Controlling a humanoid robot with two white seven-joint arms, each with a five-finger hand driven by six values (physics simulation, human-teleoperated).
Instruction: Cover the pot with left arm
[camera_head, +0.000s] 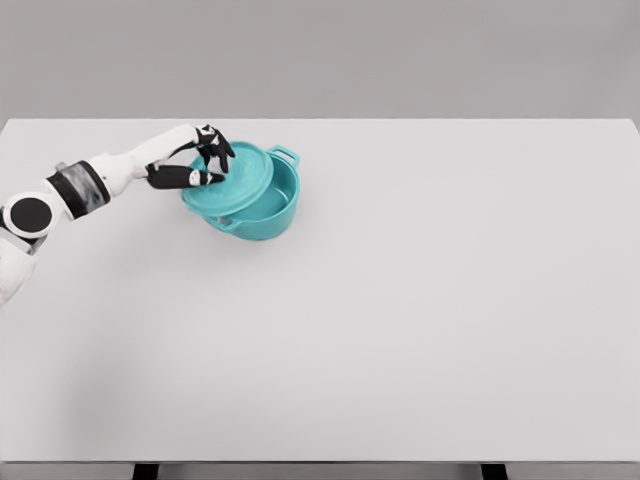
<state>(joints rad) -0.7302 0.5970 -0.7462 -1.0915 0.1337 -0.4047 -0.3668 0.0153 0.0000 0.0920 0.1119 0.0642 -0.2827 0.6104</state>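
Note:
A teal pot (268, 210) with side handles stands on the white table (400, 300), left of the middle toward the back. Its teal lid (235, 185) lies tilted over the pot's left rim, leaving the right part of the opening uncovered. My left hand (208, 160) reaches in from the left and has its dark fingers (200, 178) curled around the lid's top, where the knob is hidden beneath them. The right arm does not show.
The table's far edge runs just behind the pot, against a plain grey wall. Nothing else stands on the table.

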